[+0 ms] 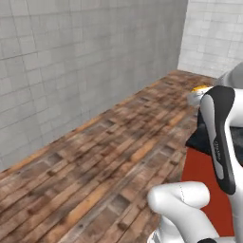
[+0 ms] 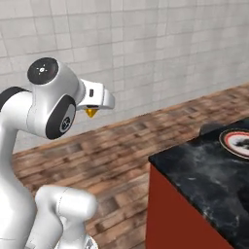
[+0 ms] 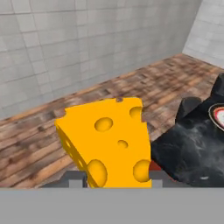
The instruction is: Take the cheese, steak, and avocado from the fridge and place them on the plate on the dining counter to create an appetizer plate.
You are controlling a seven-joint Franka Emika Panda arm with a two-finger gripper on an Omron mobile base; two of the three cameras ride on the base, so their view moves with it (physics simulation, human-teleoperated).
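In the hand view, a grey tiled wall runs along the left and top, with a wooden plank floor below it. In the middle sits the cheese, a yellow-orange wedge with round holes, pinched between the two dark tips of the gripper; the jaws are closed against the wedge's lower sides. To the right of the cheese lies the glossy black marbled top of the dining counter, with a sliver of red base just beside the wedge's lower corner. At the far right edge, part of the plate rests on that counter, its dark and orange-red rim ring showing; the cheese is held in the air, apart from the plate and to its left.

In the right base view, the white arm rises on the left, and a small bit of yellow cheese peeks out beneath the hand, well above the floor. Further right stands the counter with its red base, and the plate lies on it at the right edge, well apart from the cheese.

In the left base view, the floor spreads across the left and middle; at the right, a speck of yellow cheese shows above the arm's white and dark link, with the counter's red side below.
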